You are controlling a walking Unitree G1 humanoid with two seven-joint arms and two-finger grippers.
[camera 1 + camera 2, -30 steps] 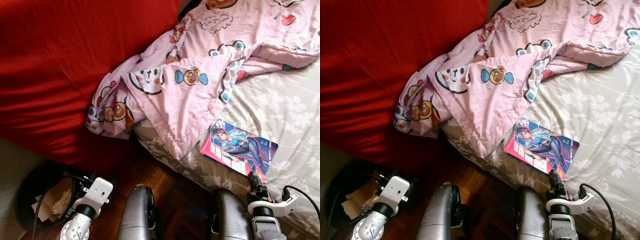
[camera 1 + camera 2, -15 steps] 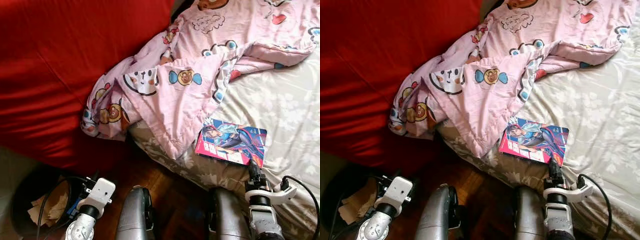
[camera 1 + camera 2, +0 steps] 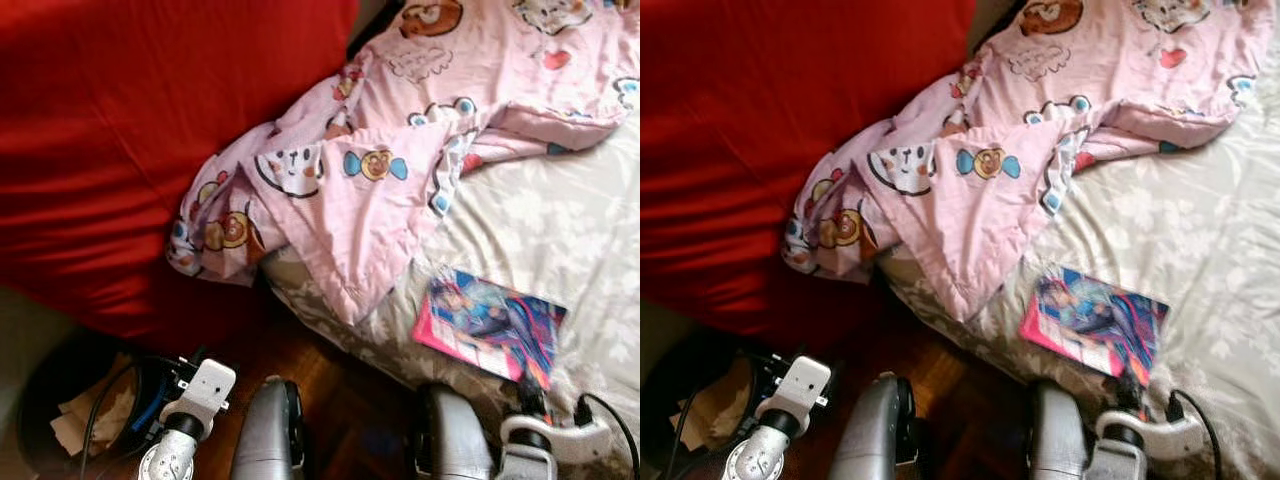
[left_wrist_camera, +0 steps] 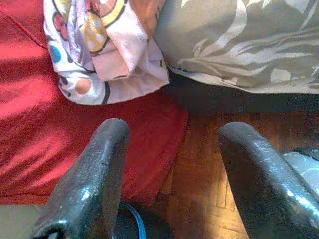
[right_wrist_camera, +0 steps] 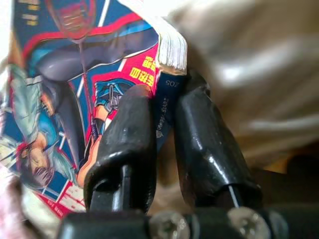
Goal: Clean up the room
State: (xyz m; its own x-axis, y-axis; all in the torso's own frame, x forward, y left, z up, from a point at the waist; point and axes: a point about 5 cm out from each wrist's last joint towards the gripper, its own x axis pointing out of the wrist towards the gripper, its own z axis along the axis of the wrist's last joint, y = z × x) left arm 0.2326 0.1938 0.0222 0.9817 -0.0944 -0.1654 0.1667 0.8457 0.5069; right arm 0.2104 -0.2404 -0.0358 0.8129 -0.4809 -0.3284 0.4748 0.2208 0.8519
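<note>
Comic book [image 3: 490,325] lying flat on the bed [image 3: 560,230] near its edge, corner pinched between right gripper [image 5: 164,107] fingers at 5 o'clock. Pink blanket [image 3: 400,150] bunched at 11 o'clock, draping onto red cloth [image 3: 110,130]. Left gripper [image 4: 172,149] spread wide above wooden floor [image 4: 204,174], bin [image 3: 60,420] at 8 o'clock.

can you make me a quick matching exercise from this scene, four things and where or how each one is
Things:
1. comic book
2. pink cartoon blanket
3. left gripper
4. black waste bin

States:
a. open, above the wooden floor
b. holds crumpled paper, on the floor
c. corner pinched by the right gripper
d. rumpled, draped off the bed onto the red cover

Pairs: 1-c, 2-d, 3-a, 4-b
</note>
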